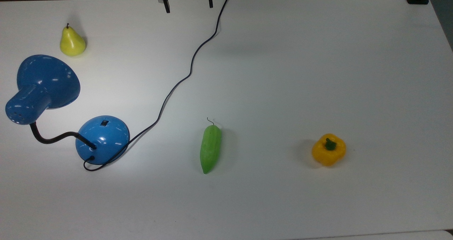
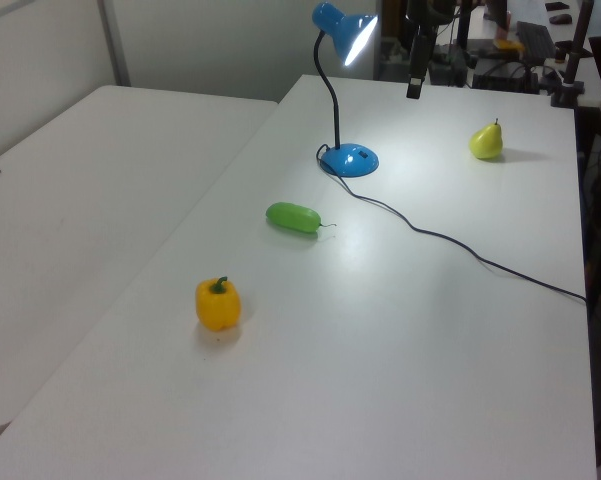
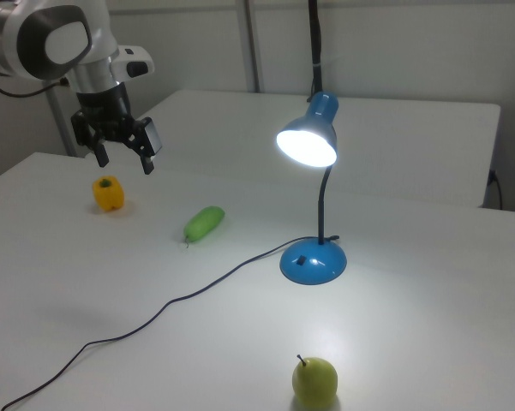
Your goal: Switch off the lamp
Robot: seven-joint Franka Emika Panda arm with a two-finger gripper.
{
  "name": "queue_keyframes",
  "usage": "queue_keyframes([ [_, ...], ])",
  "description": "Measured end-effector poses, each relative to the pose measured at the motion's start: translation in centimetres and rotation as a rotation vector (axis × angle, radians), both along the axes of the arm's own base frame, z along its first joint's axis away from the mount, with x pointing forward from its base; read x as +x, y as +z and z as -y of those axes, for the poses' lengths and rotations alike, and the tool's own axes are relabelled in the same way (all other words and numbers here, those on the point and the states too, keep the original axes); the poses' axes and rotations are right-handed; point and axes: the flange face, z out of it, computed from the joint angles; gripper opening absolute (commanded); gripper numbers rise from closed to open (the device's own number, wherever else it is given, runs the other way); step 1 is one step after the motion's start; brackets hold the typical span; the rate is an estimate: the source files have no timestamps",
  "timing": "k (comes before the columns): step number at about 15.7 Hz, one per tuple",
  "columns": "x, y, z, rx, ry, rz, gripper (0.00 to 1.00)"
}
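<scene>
The lamp stands at the top view's left: a round blue base (image 1: 102, 139) with a small black switch (image 1: 103, 123) on its dome, a black bendy neck, and a flared blue shade (image 1: 44, 84). In the right view the shade (image 3: 308, 141) glows bright, and light falls on the table around the base (image 3: 313, 261). My gripper (image 1: 188, 4) hangs open at the top view's upper edge, well away from the lamp, with nothing between its fingers. It appears in the right view high at the left (image 3: 124, 160), above the table.
The lamp's black cord (image 1: 191, 66) snakes from the base to the top view's upper edge. A yellow pear (image 1: 72, 41) stands beside the shade. A green cucumber (image 1: 210, 148) and a yellow bell pepper (image 1: 328, 150) lie to the top view's right of the base.
</scene>
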Motion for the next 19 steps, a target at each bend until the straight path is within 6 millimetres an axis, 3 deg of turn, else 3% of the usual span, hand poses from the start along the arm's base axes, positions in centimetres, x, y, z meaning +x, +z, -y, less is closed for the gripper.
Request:
queue_keyframes([
  [6, 0.00, 0.03, 0.22, 0.000, -0.003, 0.001, 1.00],
  [14, 0.00, 0.03, 0.23, 0.000, 0.000, 0.001, 0.45],
  [19, 0.00, 0.03, 0.23, -0.001, 0.004, 0.001, 0.29],
])
